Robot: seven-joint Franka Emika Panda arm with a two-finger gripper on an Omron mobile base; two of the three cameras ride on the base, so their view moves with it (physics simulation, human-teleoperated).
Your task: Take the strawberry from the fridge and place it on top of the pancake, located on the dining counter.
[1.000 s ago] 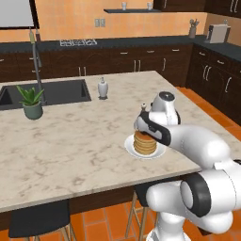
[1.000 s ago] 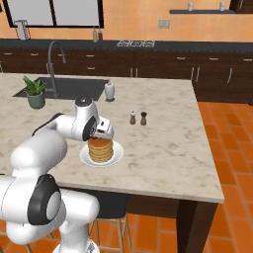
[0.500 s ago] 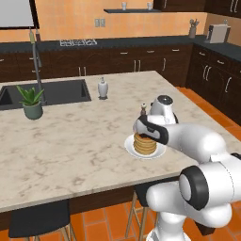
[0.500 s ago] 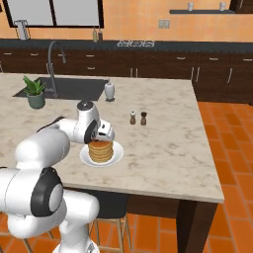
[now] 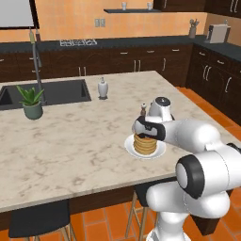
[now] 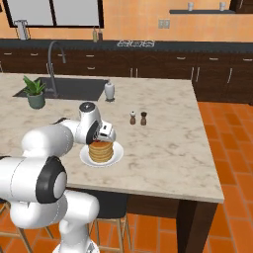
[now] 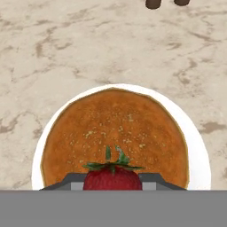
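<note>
End effector (image 7: 113, 188) gripping strawberry (image 7: 112, 177) at bottom centre of hand view, hovering directly over pancake (image 7: 115, 135) on plate (image 7: 197, 150), near front edge of tabletop (image 7: 53, 48); fetching done, carrying done; lowering and releasing berry onto stack remaining
</note>
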